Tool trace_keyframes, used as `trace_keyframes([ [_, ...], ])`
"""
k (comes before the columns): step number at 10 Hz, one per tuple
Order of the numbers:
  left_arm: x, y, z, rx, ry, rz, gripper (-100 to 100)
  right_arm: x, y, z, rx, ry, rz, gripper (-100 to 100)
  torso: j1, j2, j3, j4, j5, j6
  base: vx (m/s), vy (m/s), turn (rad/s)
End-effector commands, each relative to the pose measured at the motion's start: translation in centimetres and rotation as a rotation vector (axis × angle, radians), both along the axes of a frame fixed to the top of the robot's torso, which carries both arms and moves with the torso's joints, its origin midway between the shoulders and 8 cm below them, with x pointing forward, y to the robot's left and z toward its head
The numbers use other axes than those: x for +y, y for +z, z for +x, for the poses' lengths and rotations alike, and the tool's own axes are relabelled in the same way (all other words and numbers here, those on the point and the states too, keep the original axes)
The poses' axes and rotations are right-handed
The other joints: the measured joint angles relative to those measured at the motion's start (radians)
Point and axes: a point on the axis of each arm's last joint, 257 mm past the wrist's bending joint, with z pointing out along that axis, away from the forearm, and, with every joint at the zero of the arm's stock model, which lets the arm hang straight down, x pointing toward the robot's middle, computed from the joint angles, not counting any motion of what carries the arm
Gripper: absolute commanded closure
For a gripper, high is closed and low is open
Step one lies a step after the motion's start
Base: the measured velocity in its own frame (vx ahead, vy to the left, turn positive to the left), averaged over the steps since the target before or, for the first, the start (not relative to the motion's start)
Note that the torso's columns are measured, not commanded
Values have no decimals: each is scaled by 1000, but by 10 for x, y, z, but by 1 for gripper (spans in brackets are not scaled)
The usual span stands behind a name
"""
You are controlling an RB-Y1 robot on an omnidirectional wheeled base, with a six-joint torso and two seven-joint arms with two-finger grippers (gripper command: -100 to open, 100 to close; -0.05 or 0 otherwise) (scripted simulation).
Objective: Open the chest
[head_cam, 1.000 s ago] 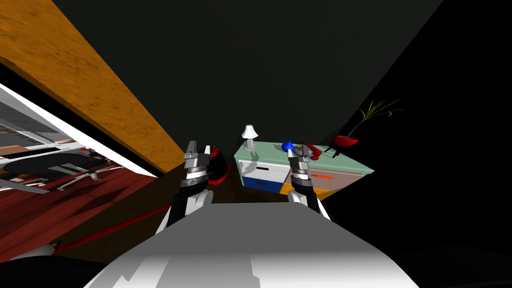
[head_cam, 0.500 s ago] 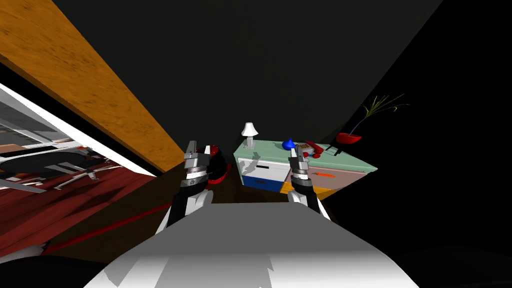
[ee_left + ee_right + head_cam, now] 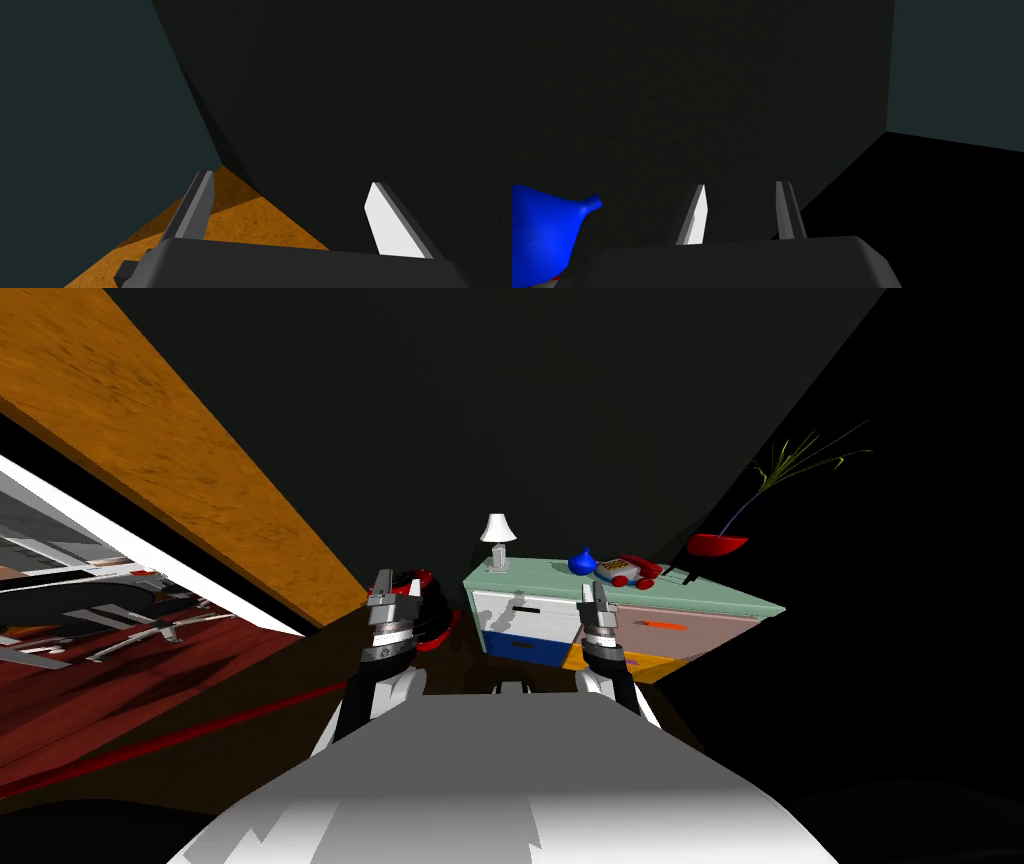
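A dark wall (image 3: 520, 408), nearly black and unlit, closed off the far side of the room. To the left of it an orange panel (image 3: 170, 458) with a wood grain met it at a corner. Beyond the panel a white frame (image 3: 130, 553) edged a window or glass door; I could not tell which. Below the dark wall lay the floor (image 3: 120, 688), brown near the wall and deep red toward the frame. A small white lamp (image 3: 497, 531) stood before the wall. At the wall's right edge sat a red bowl (image 3: 717, 544) with thin green blades, and past it was a black area (image 3: 900, 638). A grey-green ceiling (image 3: 957, 65) joined the dark wall along its top edge.
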Motion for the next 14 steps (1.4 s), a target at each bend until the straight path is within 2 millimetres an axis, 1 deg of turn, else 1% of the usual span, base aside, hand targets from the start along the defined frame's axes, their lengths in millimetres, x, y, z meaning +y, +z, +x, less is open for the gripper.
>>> trace_keyframes([
  [1,0,0,0,1,0,0,0,4,-12,3,25,83,26,-100,1,33,-69,33,0,0,21,33,-22],
  [2,0,0,0,1,0,0,0,4,-17,4,35,113,47,-100,1,42,-89,43,0,0,20,41,-24],
  [3,0,0,0,1,0,0,0,4,-17,4,35,118,53,-100,1,45,-93,45,0,0,15,32,-9],
  [5,0,0,0,1,0,0,0,4,-29,7,57,185,116,-100,0,47,-94,47,0,0,20,35,-24],
  [6,0,0,0,1,0,0,0,4,-29,7,57,198,130,-100,0,46,-94,47,0,0,22,31,-11],
  [7,0,0,0,1,0,0,0,4,-36,8,69,231,169,-100,0,47,-94,47,0,0,26,32,-19],
  [8,0,0,0,1,0,0,0,4,-36,8,68,243,182,-100,0,46,-94,47,0,0,20,29,-12],
  [9,0,0,0,1,0,0,0,4,-44,9,81,275,225,-100,0,47,-94,47,0,0,18,33,-27],
  [10,0,0,0,1,0,0,0,4,-44,9,80,289,241,-100,0,47,-94,47,0,0,18,29,-16],
  [11,0,0,0,1,0,0,0,3,-52,11,92,318,286,-100,0,47,-94,47,0,0,21,35,-22],
  [12,0,0,0,1,0,0,0,3,-52,11,91,337,308,-100,0,47,-94,47,0,0,18,31,-17],
  [13,0,0,0,1,0,0,0,3,-61,12,103,364,355,-100,0,47,-94,47,0,0,30,45,-32],
  [14,0,0,0,1,0,0,0,3,-61,12,102,382,375,-100,1,46,-94,47,0,0,21,39,-16],
])
